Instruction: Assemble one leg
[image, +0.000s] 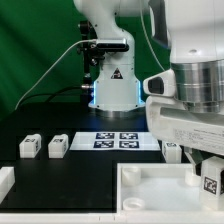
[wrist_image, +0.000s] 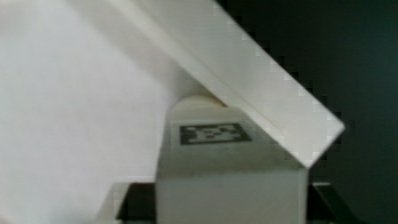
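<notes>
My gripper (image: 207, 176) is at the exterior view's right, low over the large white square tray-like piece (image: 150, 192). In the wrist view the gripper (wrist_image: 226, 203) is shut on a leg (wrist_image: 224, 165), a white block with a marker tag on its face. Dark fingers (wrist_image: 143, 202) show on both sides of the leg. The leg's far end meets the tray-like piece's raised rim (wrist_image: 267, 85), which runs diagonally. The held leg's tag shows in the exterior view (image: 211, 181). Two more legs (image: 30, 146) (image: 57, 146) lie at the left, and another leg (image: 172, 151) lies behind the gripper.
The marker board (image: 118, 139) lies in the middle in front of the robot base (image: 112, 90). A white part (image: 5, 182) sits at the front left edge. The black table (image: 60, 180) lies between the left legs and the tray-like piece.
</notes>
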